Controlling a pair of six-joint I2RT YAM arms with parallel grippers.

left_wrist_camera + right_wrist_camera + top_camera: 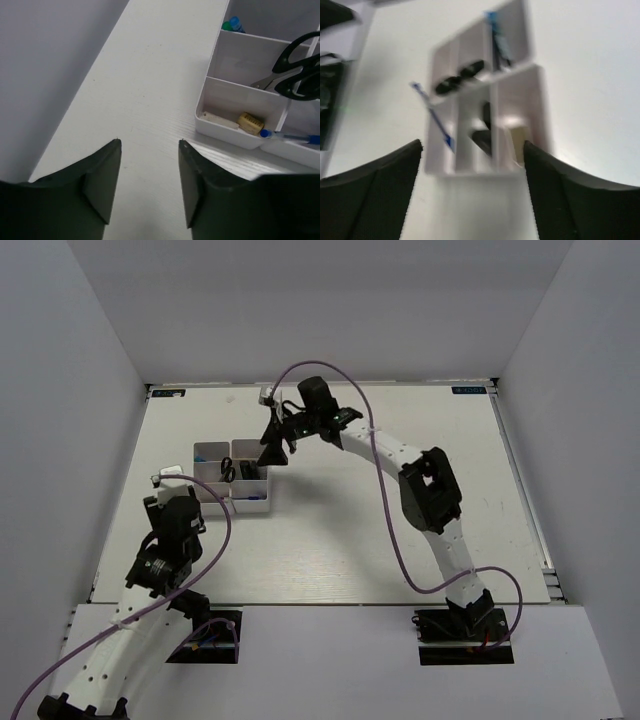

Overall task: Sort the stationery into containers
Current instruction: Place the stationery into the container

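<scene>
Holding nothing: right hand [472, 150] wide above white plastic compartment tray [227, 135], left hand [149, 145] wide beside it. Likely finishing; next, scan counter [150, 75] for leftovers

Organizer tray [220, 55]: white, slightly translucent. Scissors [300, 70]: black handles, silver blades. Pen [292, 136]: blue. Small block [250, 122]: beige. Table [150, 75]: white, faint grain. Left gripper [150, 147], right gripper [472, 150]: black. Right arm [455, 560]: white. Cable [384, 490]: purple.
</scene>
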